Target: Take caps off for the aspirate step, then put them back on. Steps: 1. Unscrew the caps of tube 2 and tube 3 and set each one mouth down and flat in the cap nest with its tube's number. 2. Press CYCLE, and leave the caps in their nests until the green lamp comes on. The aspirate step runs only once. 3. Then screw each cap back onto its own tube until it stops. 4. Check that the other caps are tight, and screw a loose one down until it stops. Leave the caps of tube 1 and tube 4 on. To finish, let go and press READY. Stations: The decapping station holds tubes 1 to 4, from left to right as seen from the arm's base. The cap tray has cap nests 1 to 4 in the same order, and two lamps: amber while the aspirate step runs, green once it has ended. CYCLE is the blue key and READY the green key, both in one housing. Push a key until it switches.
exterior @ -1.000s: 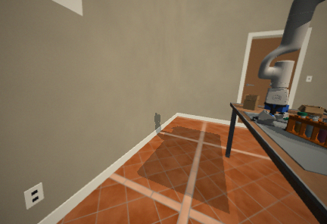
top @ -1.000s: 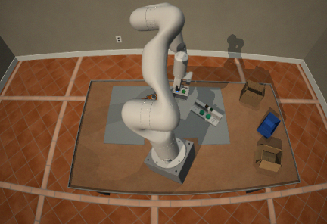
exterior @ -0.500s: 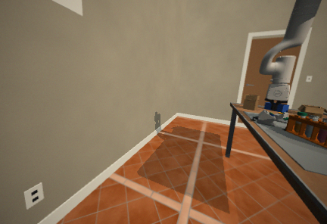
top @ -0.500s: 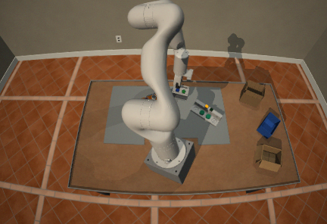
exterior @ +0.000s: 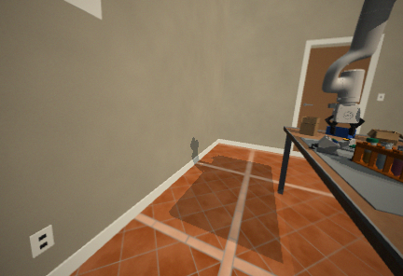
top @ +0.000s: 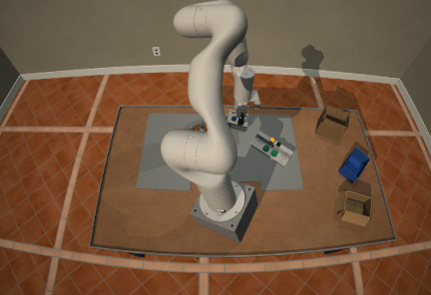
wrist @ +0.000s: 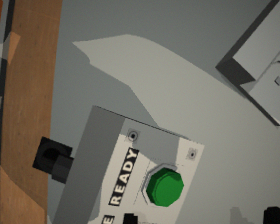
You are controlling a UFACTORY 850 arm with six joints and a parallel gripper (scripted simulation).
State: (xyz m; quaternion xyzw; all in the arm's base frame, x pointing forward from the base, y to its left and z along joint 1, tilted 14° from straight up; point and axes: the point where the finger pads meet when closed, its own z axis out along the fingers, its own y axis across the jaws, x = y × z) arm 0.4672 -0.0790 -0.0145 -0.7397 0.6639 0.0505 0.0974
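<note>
My gripper [exterior: 344, 134] [wrist: 203, 218] is open and empty, above the key housing [top: 234, 125] [wrist: 86, 170]. The green READY key [wrist: 164, 187] shows in the wrist view; the blue CYCLE key [top: 233, 119] shows in the top view. Two green caps [top: 266, 147] [top: 274, 153] sit in the middle two nests of the cap tray [top: 285, 150] [wrist: 263, 55]. The amber lamp [top: 272, 140] looks lit, the lamp [top: 278, 144] beside it dark. The orange decapping station [exterior: 380, 160] [top: 201, 128] is partly hidden by the arm; a green cap [exterior: 371, 140] is on one tube.
A blue bin [top: 354, 164] and two open cardboard boxes [top: 332, 123] [top: 356, 208] stand at the right side of the table. The key housing stands near the table's far edge, with the cap tray to its right and the decapping station to its left.
</note>
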